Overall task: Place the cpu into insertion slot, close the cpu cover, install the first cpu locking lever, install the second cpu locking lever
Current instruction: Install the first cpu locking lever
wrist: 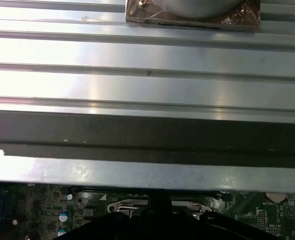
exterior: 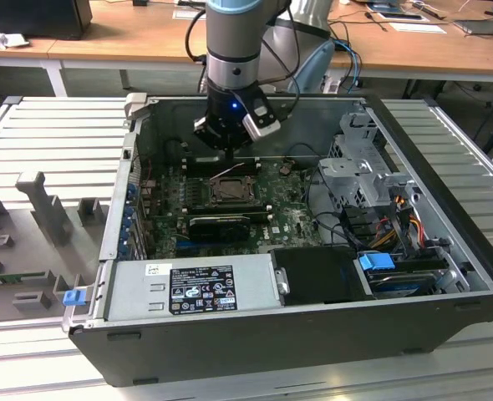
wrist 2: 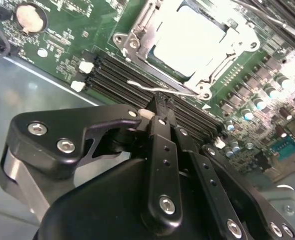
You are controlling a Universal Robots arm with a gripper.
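Exterior view: an open black computer case [exterior: 230, 351] lies on ribbed aluminium table profiles [exterior: 54, 134]. The gripper [exterior: 228, 150] hangs inside it, just above the green motherboard [exterior: 288, 213] and beside the square, black-rimmed insertion slot [exterior: 228, 190]. A silver power supply [exterior: 188, 288] carries a black label whose print is too small to read.

Second wrist view: the matte black fingers [wrist 2: 162, 125], studded with hex screws, are drawn together at their tips over the long black RAM slots [wrist 2: 117, 72], near a thin wire locking lever [wrist 2: 157, 90]. The cpu [wrist 2: 187, 35], pale and glossy, sits in the slot, framed by the dull-metal cpu cover [wrist 2: 137, 37]. A round coin cell [wrist 2: 30, 17] lies apart.

First wrist view: smooth grooved aluminium [wrist: 147, 85] above a strip of green board [wrist: 37, 210].
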